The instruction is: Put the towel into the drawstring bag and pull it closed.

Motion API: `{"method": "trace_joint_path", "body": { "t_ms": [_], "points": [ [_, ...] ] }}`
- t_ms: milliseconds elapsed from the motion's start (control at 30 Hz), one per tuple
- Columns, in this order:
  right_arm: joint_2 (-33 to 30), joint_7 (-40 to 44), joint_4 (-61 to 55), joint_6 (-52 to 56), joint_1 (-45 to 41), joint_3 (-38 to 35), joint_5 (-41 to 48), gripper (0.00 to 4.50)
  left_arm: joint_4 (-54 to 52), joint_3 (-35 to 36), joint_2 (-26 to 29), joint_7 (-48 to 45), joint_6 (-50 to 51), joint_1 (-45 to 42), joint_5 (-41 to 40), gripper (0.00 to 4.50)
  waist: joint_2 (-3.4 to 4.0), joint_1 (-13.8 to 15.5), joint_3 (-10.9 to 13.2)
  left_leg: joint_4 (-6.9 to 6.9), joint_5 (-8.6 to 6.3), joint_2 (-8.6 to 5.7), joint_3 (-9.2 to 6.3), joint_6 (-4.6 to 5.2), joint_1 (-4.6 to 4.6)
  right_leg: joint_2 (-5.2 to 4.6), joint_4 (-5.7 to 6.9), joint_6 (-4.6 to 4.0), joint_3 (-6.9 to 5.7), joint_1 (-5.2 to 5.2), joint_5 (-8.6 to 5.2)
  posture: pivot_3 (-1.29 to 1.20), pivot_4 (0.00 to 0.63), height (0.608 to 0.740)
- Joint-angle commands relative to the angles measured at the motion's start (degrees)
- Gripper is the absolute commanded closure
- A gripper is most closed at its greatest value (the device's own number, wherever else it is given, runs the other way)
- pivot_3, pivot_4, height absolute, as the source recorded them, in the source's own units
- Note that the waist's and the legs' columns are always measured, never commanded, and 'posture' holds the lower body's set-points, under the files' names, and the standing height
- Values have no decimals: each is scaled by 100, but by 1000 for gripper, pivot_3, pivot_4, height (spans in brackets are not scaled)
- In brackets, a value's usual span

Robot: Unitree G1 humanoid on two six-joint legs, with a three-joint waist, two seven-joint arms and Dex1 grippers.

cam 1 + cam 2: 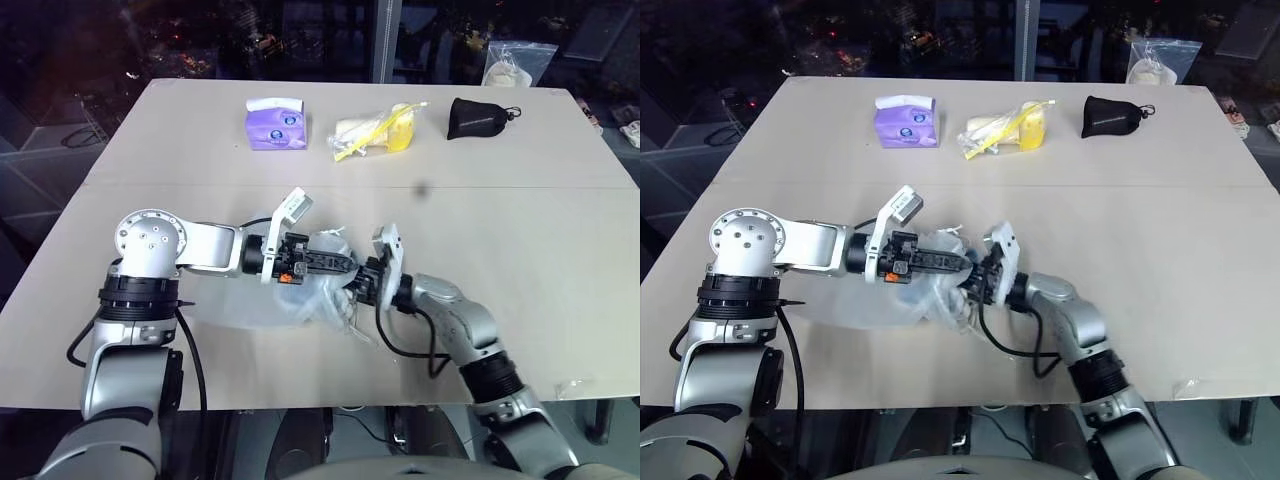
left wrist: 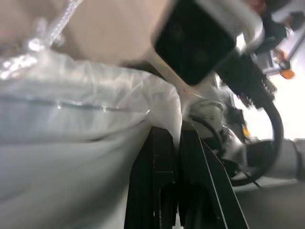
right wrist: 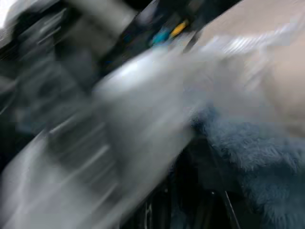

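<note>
From the head, the drawstring bag (image 1: 310,290) lies on the beige tabletop (image 1: 520,230), nearer than the purple packet (image 1: 277,128); dark room behind. Left hand (image 1: 345,264) pinches its edge and right hand (image 1: 352,285) holds the towel. Right wrist: the towel (image 3: 252,152) against the mesh.

Even overhead light on the table (image 1: 560,250), dark surroundings; the right wrist view is heavily motion-blurred.

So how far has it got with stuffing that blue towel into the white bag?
Mostly in, it seems: the right wrist view shows the fluffy blue towel against the drawstring bag, apparently inside the mesh. In hand: the right gripper is shut on the towel and the left gripper on the bag's fabric, meeting over it around the middle of the table. Left: the mouth looks ungathered, so the cords still need pulling.
</note>
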Motion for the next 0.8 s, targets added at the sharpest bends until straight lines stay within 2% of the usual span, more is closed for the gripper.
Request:
{"method": "trace_joint_path", "body": {
  "t_ms": [33, 167, 267, 400, 533, 667, 700, 767, 800],
  "points": [
    [146, 440, 139, -102, -452, 312, -64, 4429, -313, 237, -159, 269, -140, -61, 67, 4500, 0, -16, 0, 0, 2, -1, 0, -2, 1, 3, 0, 0, 1, 0, 0, 0, 150, 740],
    [504, 750, 967, -531, -953, 598, -400, 4429, -507, 365, -349, 553, -108, -74, 101, 4500, -2, -44, -1, 0, 4, -1, -2, -7, 5, 16, 1, -1, 2, 0, 1, 0, 150, 740],
    [962, 973, 2256, -1233, -1461, 838, -917, 4429, -687, 427, -451, 663, 9, -87, -162, 4500, -4, -63, -1, -1, 4, 0, -2, -8, 4, 18, 3, -2, 2, -2, 1, 0, 150, 740],
    [1340, 1086, 3384, -1971, -1879, 786, -1362, 4429, -923, 449, -430, 709, 127, 0, -192, 4500, -5, -58, -2, -5, 5, 0, 0, -10, 3, 11, 2, -2, 3, -2, 2, 0, 150, 740],
    [1424, 777, 3680, -2515, -1962, 328, -1407, 4429, -1116, 436, -285, 530, 161, 99, -152, 4500, -6, -37, -2, -6, 16, 1, -4, -31, 0, -5, 1, -1, -2, -1, 3, 0, 150, 740],
    [1211, 317, 3373, -2391, -1843, -320, -1174, 4429, -1361, 382, -2, 61, 16, 93, 186, 4500, -5, -31, -2, -7, 20, -1, -6, -39, 1, -15, 5, -3, -5, -1, 4, 0, 150, 740],
    [1050, 404, 3033, -2257, -1686, -380, -1105, 3720, -1431, 316, 125, -159, -115, 87, 369, 4500, -6, -26, -2, -7, 21, -1, -8, -40, 1, -15, 6, -3, -6, -1, 4, 0, 150, 740],
    [624, 505, 2011, -1919, -1251, -364, -1054, 3086, -1629, 10, 457, -833, -748, 132, 1024, 4500, -5, 3, -1, -14, 24, -2, -17, -46, -3, -18, 5, -6, -14, -1, 4, 0, 150, 740],
    [457, 504, 1583, -1761, -1087, -340, -1041, 2527, -1686, -145, 589, -1157, -1049, 151, 1305, 4500, -4, 5, -1, -20, 25, -4, -16, -48, -1, -19, 3, -7, -14, -2, 4, 0, 150, 740]
  ]
}}
